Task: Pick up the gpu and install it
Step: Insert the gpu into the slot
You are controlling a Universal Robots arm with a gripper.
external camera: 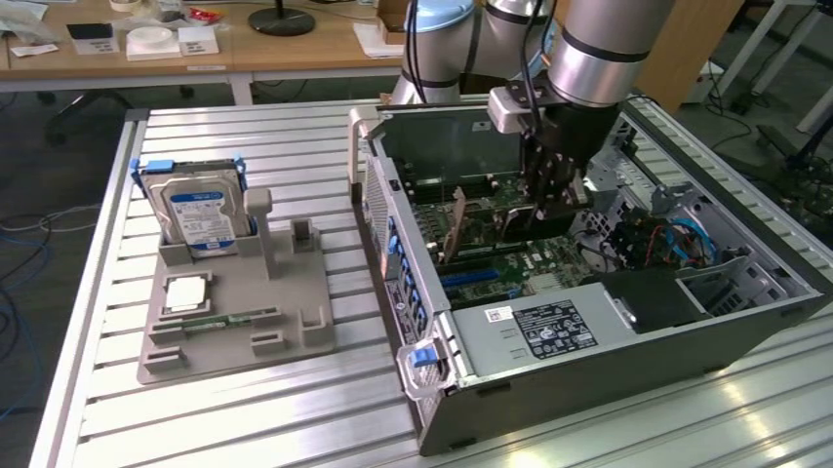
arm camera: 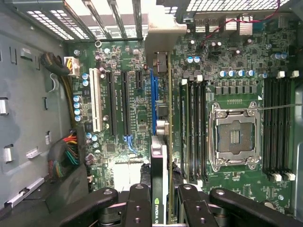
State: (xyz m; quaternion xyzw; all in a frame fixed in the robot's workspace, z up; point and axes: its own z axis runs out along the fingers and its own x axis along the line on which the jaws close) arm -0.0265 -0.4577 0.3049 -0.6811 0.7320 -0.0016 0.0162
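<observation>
Inside the open grey metal computer case [external camera: 547, 405], lying on its side on the ribbed aluminium table [external camera: 260, 146], you have the arm's black two-fingered gripper [external camera: 549, 200] reaching down over the green motherboard [external camera: 521, 261].

- Pincer: clenched on the thin flat green circuit-board gpu [external camera: 514, 226] with its black cooler block. In the wrist view the black fingers [arm camera: 138, 205] press on both faces of the gpu [arm camera: 159, 161], with the gripper [arm camera: 159, 210] closed round the labelled end.
- Card: held on edge, long side running along the motherboard [arm camera: 128, 161]. Its silver metal end bracket [arm camera: 160, 35] points at the slotted rear wall of the case.
- Slot: a long blue expansion slot [arm camera: 153, 94] shows just beside the card's lower edge, parallel to it. You cannot tell from either view whether the card's edge is seated in it or held just above.
- Beside it on one side: black slots and a long white slot [arm camera: 96, 101]. On the other side: black memory slots, then the open silver processor socket [arm camera: 235, 137].
- Case: grey power supply box with a black label [external camera: 553, 327] sits near the front corner.

Towards the exterior view's left, well apart from the case, a grey moulded parts fixture [external camera: 293, 336] rests on the table. A silver hard drive with a blue-white label [external camera: 198, 210] stands upright in it. A square silver processor chip [external camera: 186, 292] and a narrow green memory stick [external camera: 234, 319] lie flat in its pockets.
</observation>
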